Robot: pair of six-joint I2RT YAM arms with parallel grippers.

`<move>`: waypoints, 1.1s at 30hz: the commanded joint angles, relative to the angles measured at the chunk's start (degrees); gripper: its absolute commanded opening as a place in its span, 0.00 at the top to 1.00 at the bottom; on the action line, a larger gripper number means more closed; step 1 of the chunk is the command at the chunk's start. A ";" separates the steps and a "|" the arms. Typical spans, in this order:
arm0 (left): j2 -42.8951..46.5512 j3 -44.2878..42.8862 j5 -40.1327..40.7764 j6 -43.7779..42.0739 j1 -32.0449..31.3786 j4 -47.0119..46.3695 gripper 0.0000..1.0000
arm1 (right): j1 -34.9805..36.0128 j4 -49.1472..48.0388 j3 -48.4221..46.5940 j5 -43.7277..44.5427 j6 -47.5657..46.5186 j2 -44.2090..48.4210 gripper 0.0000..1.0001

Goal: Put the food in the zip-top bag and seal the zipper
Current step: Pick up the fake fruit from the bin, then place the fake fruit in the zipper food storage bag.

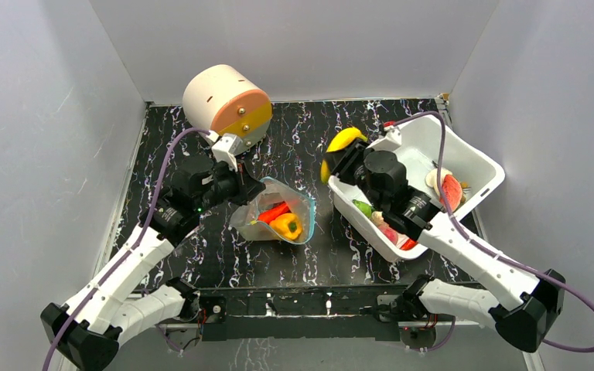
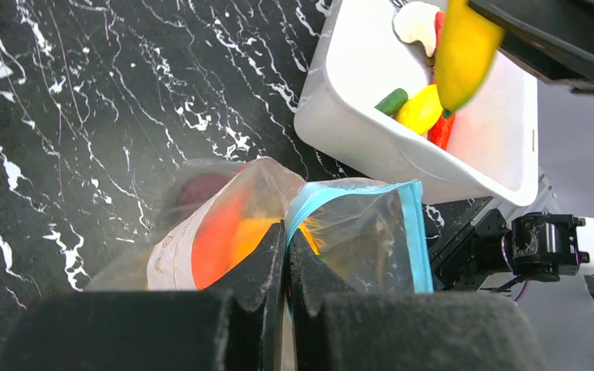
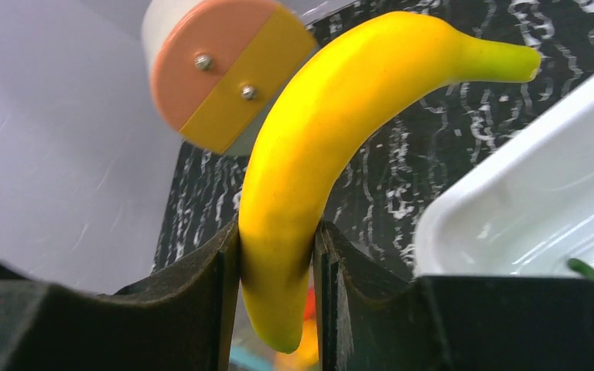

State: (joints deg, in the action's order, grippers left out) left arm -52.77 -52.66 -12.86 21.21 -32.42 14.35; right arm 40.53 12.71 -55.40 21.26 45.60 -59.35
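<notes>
Yellow banana: smooth, curved plastic, clamped by right gripper, frame centre.
Clear zip-top bag: floppy film, teal edge pinched tight by left gripper.

You have nothing legible to read here. The only print you can see is on the white label of the zip-top bag: faint lines in the left wrist view, too blurred to make out.
</notes>
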 commanded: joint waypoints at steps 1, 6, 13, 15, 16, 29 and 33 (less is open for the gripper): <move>-0.12 -1.94 1.19 4.19 0.09 0.09 1.00 | 7.55 -8.16 -1.38 3.17 -2.91 2.06 0.92; -0.31 -0.50 0.51 5.43 0.12 -1.08 1.00 | 15.47 -15.06 1.63 0.00 -7.78 1.56 0.92; -0.45 -0.31 -0.79 5.88 0.09 -1.35 1.00 | 24.01 -22.28 4.55 -3.27 -22.15 -1.02 0.91; -0.26 -0.05 -1.88 6.15 0.12 -2.02 1.00 | 25.01 -25.37 6.26 -6.86 -27.87 -1.65 0.90; -0.15 0.03 -2.35 6.31 0.11 -2.28 1.00 | 25.22 -26.45 6.98 -8.09 -29.89 -2.17 0.90; 2.52 1.07 -7.14 4.98 0.05 -3.22 1.00 | 25.64 -36.46 15.99 -12.34 -45.92 -5.59 0.78; 2.80 1.54 -8.06 5.28 0.13 -4.05 1.00 | 25.65 -36.21 16.36 -14.49 -48.77 -7.66 0.72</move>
State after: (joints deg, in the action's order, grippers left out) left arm -51.70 -51.40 -17.21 26.20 -32.38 13.65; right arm 65.95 -18.87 -39.46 8.86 1.74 -65.43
